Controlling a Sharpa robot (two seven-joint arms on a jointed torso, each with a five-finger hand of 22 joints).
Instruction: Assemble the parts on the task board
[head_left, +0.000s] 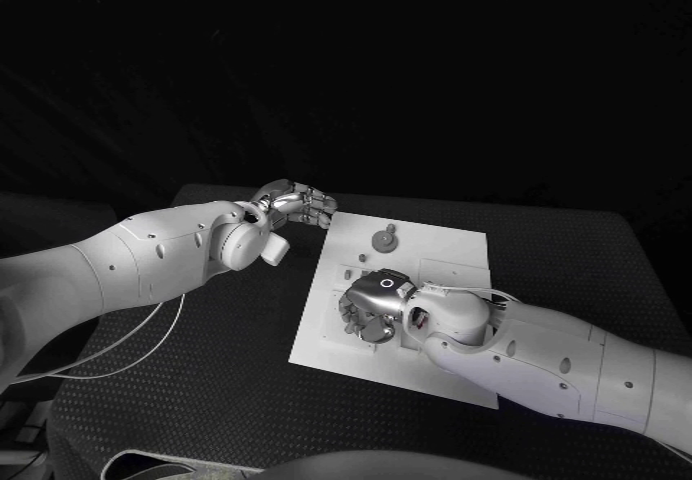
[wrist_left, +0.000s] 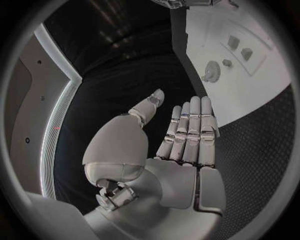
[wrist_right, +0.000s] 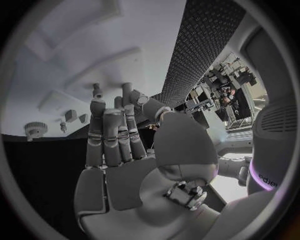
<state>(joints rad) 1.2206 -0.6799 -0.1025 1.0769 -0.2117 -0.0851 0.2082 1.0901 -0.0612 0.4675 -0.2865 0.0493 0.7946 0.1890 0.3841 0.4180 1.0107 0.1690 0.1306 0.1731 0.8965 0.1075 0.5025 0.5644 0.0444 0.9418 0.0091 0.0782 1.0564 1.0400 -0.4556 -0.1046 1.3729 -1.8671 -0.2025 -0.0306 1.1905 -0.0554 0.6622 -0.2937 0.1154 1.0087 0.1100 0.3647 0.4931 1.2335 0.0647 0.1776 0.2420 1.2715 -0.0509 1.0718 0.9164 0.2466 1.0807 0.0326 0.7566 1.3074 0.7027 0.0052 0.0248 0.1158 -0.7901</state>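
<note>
The white task board (head_left: 440, 262) lies mid-table. A grey gear part (head_left: 384, 240) stands near its far edge, also seen as the gear (wrist_left: 211, 71) and the gear (wrist_right: 35, 130). Beside it stand two small block parts (wrist_left: 240, 48) and a small peg (wrist_left: 227, 63). My left hand (head_left: 296, 205) hovers off the board's far left corner, its fingers (wrist_left: 190, 130) straight and holding nothing. My right hand (head_left: 372, 308) is low over the near part of the board. Its thumb (wrist_right: 159, 114) meets a fingertip; I cannot tell whether a part sits between them.
Black textured matting (head_left: 216, 380) covers the table around the board. A white cable (head_left: 137, 345) loops off my left arm over the table's left side. Shallow rectangular outlines (head_left: 440, 270) mark the board's right half.
</note>
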